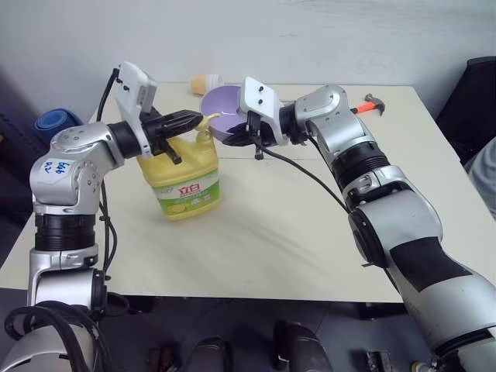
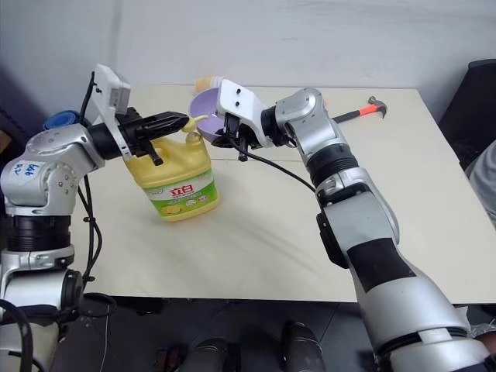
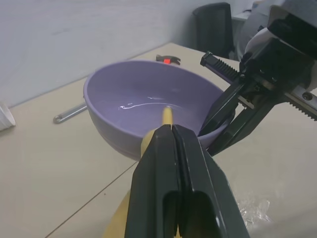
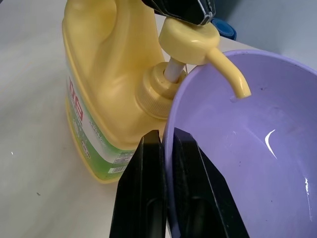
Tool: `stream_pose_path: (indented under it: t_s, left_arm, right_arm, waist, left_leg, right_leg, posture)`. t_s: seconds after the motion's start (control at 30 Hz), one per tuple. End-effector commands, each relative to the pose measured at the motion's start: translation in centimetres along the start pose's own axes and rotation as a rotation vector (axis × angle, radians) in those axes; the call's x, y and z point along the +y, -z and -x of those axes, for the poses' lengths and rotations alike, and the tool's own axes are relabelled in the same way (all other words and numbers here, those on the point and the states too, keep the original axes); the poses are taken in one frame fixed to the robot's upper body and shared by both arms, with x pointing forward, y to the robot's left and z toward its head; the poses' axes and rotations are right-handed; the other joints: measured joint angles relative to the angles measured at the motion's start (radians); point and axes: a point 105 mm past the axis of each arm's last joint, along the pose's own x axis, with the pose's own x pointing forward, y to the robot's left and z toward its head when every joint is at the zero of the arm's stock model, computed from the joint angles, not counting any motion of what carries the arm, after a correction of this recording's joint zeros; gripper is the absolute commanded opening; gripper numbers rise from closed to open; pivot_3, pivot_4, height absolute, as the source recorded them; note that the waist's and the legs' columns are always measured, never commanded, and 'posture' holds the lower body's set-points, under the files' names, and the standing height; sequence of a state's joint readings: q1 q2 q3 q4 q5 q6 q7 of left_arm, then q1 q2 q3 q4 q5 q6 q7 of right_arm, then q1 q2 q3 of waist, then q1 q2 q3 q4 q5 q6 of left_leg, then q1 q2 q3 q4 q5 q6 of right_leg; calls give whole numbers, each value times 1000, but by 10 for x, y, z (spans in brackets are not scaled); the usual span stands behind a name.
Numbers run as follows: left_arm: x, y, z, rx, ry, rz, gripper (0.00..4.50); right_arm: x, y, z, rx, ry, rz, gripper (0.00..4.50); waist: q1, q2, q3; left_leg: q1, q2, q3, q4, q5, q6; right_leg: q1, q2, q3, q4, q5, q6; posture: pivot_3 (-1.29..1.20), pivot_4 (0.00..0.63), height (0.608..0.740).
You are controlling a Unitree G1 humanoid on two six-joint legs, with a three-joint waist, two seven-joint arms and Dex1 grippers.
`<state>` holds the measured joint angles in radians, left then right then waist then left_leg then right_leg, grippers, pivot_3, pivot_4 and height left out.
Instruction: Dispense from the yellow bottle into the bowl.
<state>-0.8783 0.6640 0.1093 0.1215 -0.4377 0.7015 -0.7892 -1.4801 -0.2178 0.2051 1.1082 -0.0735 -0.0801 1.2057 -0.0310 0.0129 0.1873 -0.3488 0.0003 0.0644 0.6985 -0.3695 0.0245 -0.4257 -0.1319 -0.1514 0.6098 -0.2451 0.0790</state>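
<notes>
The yellow bottle (image 1: 182,174) stands upright on the table, left of centre, its green-and-white label facing me. My left gripper (image 1: 190,118) is shut and lies on top of the bottle's yellow pump head (image 4: 190,42). The lavender bowl (image 1: 221,108) is held tilted just beside the bottle, with the pump's spout (image 4: 233,74) reaching over its rim. My right gripper (image 4: 166,136) is shut on the bowl's rim, one finger inside and one outside. A wet glint shows on the bowl's inner wall (image 3: 133,94).
A pale yellow-orange cup (image 1: 205,83) lies on its side at the table's back edge behind the bowl. A hammer with an orange grip (image 1: 370,105) lies at the back right. A blue object (image 1: 56,122) sits off the table's left side, a black chair (image 1: 473,93) off its right.
</notes>
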Motion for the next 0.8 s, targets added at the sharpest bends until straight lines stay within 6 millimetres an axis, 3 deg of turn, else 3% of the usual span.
stream_pose_path:
  t_s: [0.03, 0.17, 0.67, 0.8]
  left_arm:
    - [-2, 47, -1, 214, 25, 105, 14]
    - [-6, 53, 1, 311, 43, 121, 14]
    - [-11, 63, -1, 353, 87, 140, 14]
    - [-8, 51, -2, 274, 70, 146, 14]
  right_arm:
    - [-5, -25, 1, -60, 6, 57, 0]
    - [-4, -25, 1, -59, -1, 61, 0]
    - [-2, -24, -2, -73, -4, 58, 0]
    - [-1, -24, -2, -78, -2, 53, 0]
  waist:
    - [0, 0, 0]
    - [2, 0, 0]
    - [0, 0, 0]
    - [1, 0, 0]
  left_leg:
    - [0, 0, 0, 0, 0, 0]
    - [-1, 0, 0, 0, 0, 0]
    - [0, 0, 0, 0, 0, 0]
    - [0, 0, 0, 0, 0, 0]
  right_leg:
    - [0, 0, 0, 0, 0, 0]
    - [0, 0, 0, 0, 0, 0]
    - [0, 0, 0, 0, 0, 0]
    - [0, 0, 1, 0, 0, 0]
  posture:
    - [0, 150, 740]
    - [0, 150, 740]
    - [0, 150, 740]
    - [0, 150, 740]
